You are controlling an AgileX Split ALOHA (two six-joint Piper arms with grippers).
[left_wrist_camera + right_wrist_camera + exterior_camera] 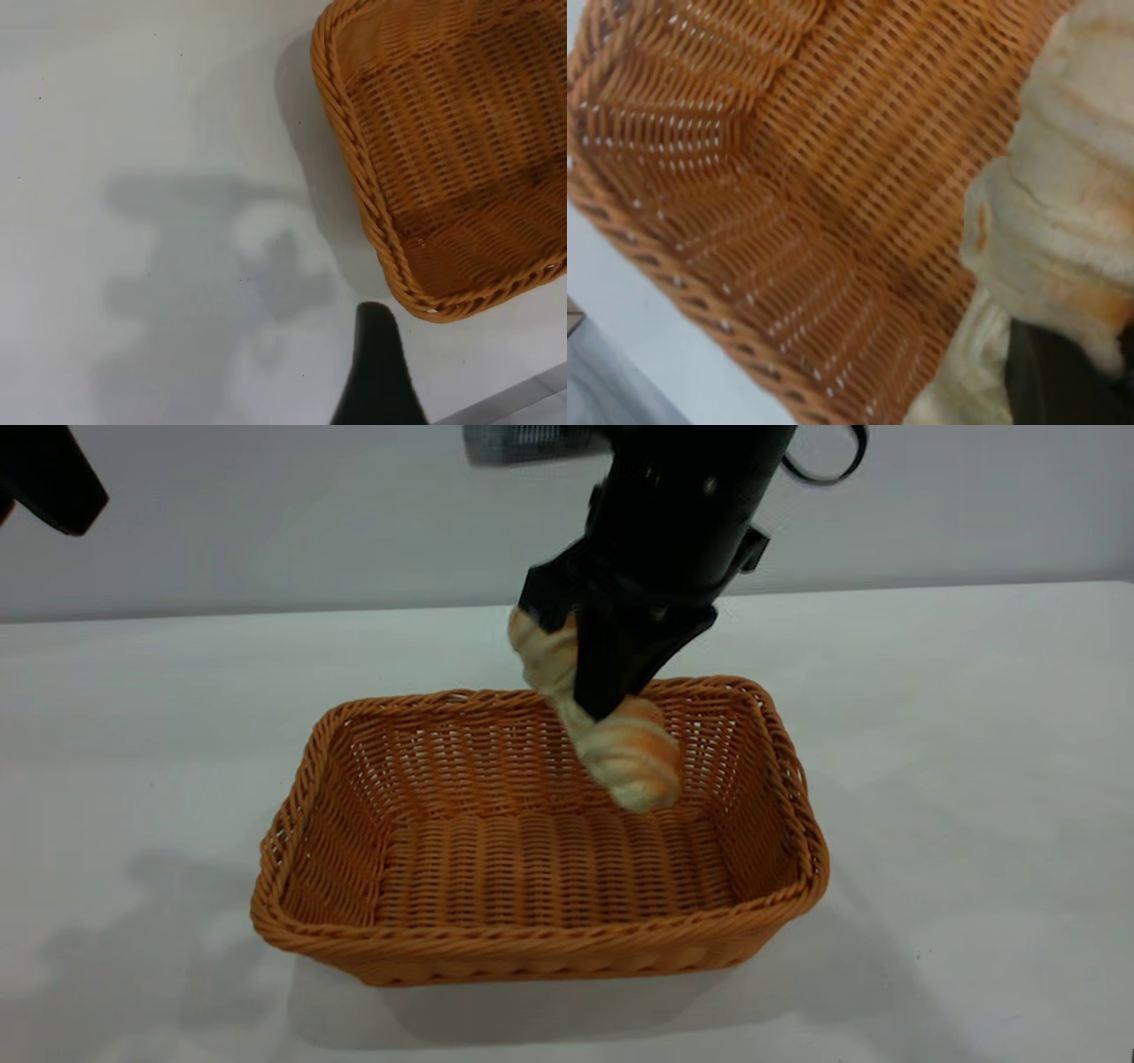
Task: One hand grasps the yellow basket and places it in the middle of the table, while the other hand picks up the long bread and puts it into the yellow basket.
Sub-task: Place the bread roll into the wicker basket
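Holding the bread (620,753) clamped in my right gripper (611,669) above the basket's (532,948) far side, I'd lower until it nears the woven floor before releasing; left gripper (379,372) idles beside the basket, its opening unclear.

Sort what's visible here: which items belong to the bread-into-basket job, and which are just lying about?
Part of the job:
- yellow basket, on the table
- long bread, hanging tilted above the basket's inside
- right gripper, shut on the bread
- left gripper, raised off to the basket's side

Lying about:
- nothing else visible
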